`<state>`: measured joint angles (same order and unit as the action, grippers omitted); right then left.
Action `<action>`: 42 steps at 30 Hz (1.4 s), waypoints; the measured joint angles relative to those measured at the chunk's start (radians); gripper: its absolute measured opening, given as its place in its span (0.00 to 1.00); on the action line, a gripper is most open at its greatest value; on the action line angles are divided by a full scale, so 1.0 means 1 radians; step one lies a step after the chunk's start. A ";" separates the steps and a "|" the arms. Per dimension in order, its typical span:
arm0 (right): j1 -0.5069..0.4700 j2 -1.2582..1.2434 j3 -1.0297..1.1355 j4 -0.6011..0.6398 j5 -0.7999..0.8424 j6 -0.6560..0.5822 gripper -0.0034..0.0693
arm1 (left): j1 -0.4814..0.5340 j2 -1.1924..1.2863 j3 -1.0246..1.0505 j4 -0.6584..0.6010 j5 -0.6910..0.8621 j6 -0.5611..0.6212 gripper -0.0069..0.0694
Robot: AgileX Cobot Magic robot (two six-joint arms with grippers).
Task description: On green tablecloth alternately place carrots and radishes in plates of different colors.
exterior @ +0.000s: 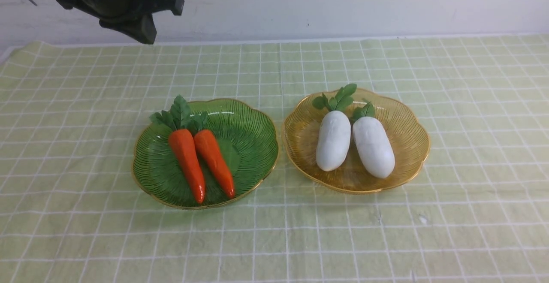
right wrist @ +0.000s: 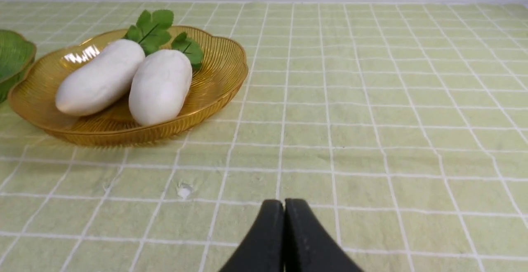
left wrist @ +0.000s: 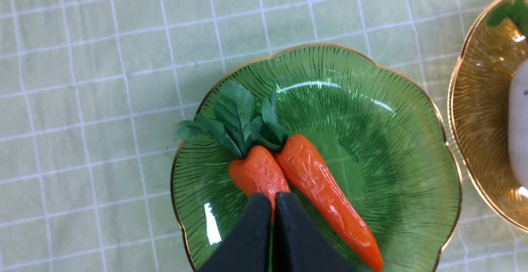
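Two orange carrots (exterior: 201,161) (left wrist: 326,189) lie side by side in the dark green plate (exterior: 253,146) (left wrist: 392,148) on the green tablecloth (exterior: 85,103). Beside it, the amber plate (exterior: 407,146) (right wrist: 214,82) holds two white radishes (exterior: 354,143) (right wrist: 128,82). My left gripper (left wrist: 273,200) hangs high above the green plate, shut and empty, its tips covering part of one carrot in the left wrist view. The arm shows at the top left of the front view. My right gripper (right wrist: 284,206) is shut and empty, low over bare cloth to the right of the amber plate.
The cloth runs back to a white wall (exterior: 343,4). A small pale speck (right wrist: 184,189) lies on the cloth in front of the amber plate.
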<state>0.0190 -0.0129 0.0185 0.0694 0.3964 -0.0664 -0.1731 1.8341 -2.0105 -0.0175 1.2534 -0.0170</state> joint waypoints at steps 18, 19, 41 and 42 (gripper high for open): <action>-0.032 0.000 0.000 0.002 -0.001 0.006 0.03 | 0.000 -0.409 0.029 0.001 0.008 0.005 0.08; -0.032 0.000 0.000 0.002 -0.001 0.006 0.03 | 0.000 -0.442 0.054 0.001 0.008 0.007 0.08; -0.032 0.000 0.000 0.002 -0.001 0.006 0.03 | 0.000 -1.306 0.823 -0.002 0.026 0.003 0.08; -0.032 0.000 0.000 0.002 -0.002 0.006 0.03 | 0.000 -1.399 0.906 -0.004 0.012 0.003 0.08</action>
<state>-0.0135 -0.0129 0.0187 0.0712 0.3947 -0.0601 -0.1731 0.4351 -1.1041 -0.0214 1.2652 -0.0143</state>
